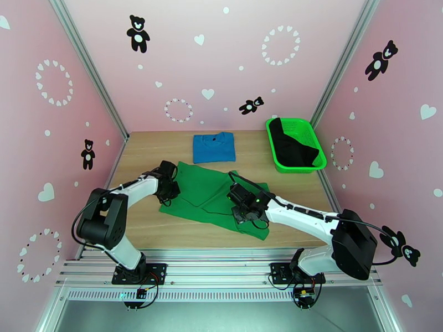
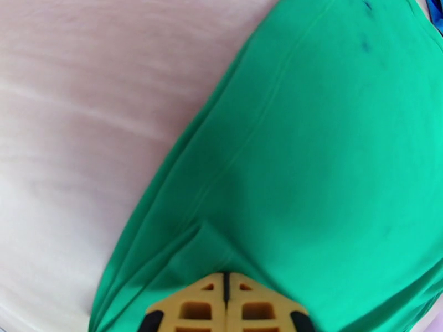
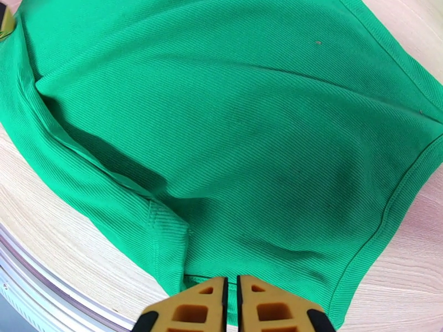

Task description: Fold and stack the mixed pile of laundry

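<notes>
Item: table (image 1: 144, 228), pale wood, closed in by pink walls (image 1: 183, 56) printed with black bears and white hearts.

Item: green garment (image 1: 210, 192), bright green. It is spread across the middle of the table between the two arms, partly folded, with an upper layer lying slantwise over the lower one. Its near right corner reaches toward the table's near edge. The left wrist view shows smooth cloth (image 2: 310, 161) with bare tabletop (image 2: 83, 106) to its left. The right wrist view shows ribbed knit (image 3: 232, 123) with a stitched hem along the right side.

Item: left gripper (image 1: 170, 196), at the garment's left edge. Its yellow fingers (image 2: 199, 311) are pressed together, and a small pucker of green cloth is gathered at their tips, so it is pinching the fabric (image 2: 226, 291).

Item: right gripper (image 1: 240, 216), on the garment's near right part. Its jaws are drawn to a thin slit, and the near hem runs in under the tips (image 3: 231, 300), so it is clamped on the cloth as far as I can see.

Item: blue T-shirt (image 1: 214, 148), folded into a neat rectangle. It lies flat at the far middle of the table, just beyond the green garment.

Item: black garment (image 1: 293, 148), unfolded and heaped inside the mesh basket (image 1: 272, 145) at the far right corner
</notes>
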You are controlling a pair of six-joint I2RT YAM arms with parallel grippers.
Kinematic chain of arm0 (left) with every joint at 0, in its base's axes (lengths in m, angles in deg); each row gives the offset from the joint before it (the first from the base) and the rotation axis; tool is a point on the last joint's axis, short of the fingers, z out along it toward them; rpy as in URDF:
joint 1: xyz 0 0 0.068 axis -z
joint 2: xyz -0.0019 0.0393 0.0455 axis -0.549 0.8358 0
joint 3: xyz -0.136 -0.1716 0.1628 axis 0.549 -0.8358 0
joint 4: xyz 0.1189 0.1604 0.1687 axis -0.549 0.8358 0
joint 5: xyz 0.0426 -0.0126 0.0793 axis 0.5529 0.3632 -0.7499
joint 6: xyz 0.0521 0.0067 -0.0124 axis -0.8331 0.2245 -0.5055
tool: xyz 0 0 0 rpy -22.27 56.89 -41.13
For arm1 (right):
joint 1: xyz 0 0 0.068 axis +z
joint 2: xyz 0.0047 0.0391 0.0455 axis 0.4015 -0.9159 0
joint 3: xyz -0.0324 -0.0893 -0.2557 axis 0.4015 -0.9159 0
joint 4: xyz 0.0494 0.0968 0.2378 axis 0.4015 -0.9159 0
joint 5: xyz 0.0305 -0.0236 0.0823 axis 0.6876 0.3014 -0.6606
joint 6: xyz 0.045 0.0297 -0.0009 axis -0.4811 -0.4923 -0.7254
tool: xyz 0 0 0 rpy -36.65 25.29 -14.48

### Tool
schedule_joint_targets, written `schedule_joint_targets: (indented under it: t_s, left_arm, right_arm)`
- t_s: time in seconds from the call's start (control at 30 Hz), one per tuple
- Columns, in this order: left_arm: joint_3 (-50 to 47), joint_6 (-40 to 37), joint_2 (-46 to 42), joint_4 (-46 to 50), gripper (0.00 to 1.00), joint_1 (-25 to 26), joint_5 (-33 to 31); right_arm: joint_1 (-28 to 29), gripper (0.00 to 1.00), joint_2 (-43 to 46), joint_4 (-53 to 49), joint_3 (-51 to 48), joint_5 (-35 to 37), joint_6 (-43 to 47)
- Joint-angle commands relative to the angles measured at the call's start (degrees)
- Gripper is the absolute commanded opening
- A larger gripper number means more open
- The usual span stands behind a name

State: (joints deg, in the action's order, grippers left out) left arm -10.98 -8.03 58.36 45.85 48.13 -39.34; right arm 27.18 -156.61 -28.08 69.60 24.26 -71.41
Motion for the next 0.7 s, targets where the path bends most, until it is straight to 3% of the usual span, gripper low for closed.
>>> schedule_joint_targets:
  t_s: [0.0, 0.3, 0.67]
  left_arm:
    - [1.91, -1.25, 0.73, -0.34, 0.00, 0.20, -1.48]
    - [-6.68, 0.99, 0.77, -3.52, 0.00, 0.25, -2.93]
    - [-23.84, 12.59, -14.18, -6.65, 0.00, 1.34, -3.40]
  right_arm:
    - [0.13, 0.14, -1.22, 0.64, -0.47, -1.22, -1.29]
    - [-1.63, 0.10, -10.97, 3.02, 0.56, -2.98, -4.21]
    - [-9.47, 0.07, -16.70, 0.53, -2.36, -0.53, -10.83]
